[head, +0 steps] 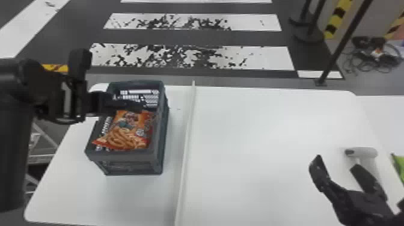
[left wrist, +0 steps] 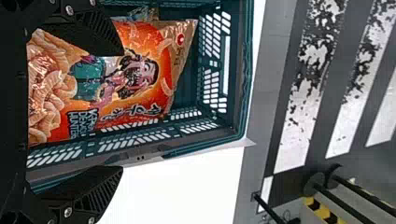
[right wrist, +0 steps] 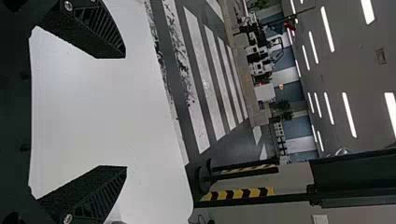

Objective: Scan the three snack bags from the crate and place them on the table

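In the head view my left gripper (head: 129,105) is over the grey-green crate (head: 129,157), above the far part of an orange snack bag (head: 129,129) lying inside. The left wrist view shows that gripper (left wrist: 122,110) open, with one finger over the orange bag (left wrist: 126,79) and nothing held. Part of another shiny packet (left wrist: 139,14) peeks out beside the bag. My right gripper (head: 337,163) stands open over the table's right part, by the white scanner (head: 362,152); in the right wrist view the gripper (right wrist: 125,112) has nothing between its fingers. A green bag (head: 399,165) is at the head view's right edge.
A raised pale strip (head: 186,135) runs across the white table (head: 255,135), just right of the crate. Dark stanchion posts (head: 342,45) and a heap of cables (head: 372,60) are on the floor past the table's far right.
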`<state>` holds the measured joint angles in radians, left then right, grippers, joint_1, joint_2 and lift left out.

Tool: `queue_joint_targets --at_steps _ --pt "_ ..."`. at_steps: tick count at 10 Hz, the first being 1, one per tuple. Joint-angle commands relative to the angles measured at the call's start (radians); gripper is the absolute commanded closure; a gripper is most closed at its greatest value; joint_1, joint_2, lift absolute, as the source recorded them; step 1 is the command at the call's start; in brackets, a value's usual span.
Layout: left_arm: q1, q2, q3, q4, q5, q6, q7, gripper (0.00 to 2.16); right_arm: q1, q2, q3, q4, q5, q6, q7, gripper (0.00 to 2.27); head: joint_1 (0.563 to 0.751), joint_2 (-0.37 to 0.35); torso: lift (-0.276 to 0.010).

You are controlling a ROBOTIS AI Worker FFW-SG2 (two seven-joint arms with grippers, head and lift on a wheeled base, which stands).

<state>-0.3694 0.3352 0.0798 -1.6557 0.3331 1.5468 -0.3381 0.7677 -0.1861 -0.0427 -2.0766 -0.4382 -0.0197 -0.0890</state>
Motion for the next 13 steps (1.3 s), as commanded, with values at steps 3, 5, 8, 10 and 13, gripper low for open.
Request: queue_joint_targets --at_steps 3,5,8,10,13 --pt "-0.121 -0.038 -0.092 0.129 -0.086 0.025 0.063 0.14 -0.011 -0.046 -0.009 0.033 -0.074 -0.064 0.000 0.08 0.695 -0.009 -0.036" --pt "-0.161 -0.044 -0.104 0.174 -0.098 0.025 0.074 0.14 -0.007 -0.061 -0.028 0.032 -0.111 -0.088 0.006 0.08 0.695 -0.022 -0.036" --pt "-0.175 -0.068 -0.133 0.290 -0.147 0.025 0.076 0.14 0.007 -0.069 -0.034 0.032 -0.132 -0.131 0.012 0.08 0.695 -0.032 -0.036" --pt "-0.166 -0.084 -0.143 0.338 -0.178 0.025 0.070 0.14 0.018 -0.067 -0.046 0.032 -0.142 -0.150 0.015 0.08 0.695 -0.042 -0.036" --pt "-0.163 -0.090 -0.147 0.406 -0.189 0.025 0.060 0.15 0.036 -0.067 -0.055 0.033 -0.145 -0.177 0.015 0.08 0.695 -0.060 -0.036"
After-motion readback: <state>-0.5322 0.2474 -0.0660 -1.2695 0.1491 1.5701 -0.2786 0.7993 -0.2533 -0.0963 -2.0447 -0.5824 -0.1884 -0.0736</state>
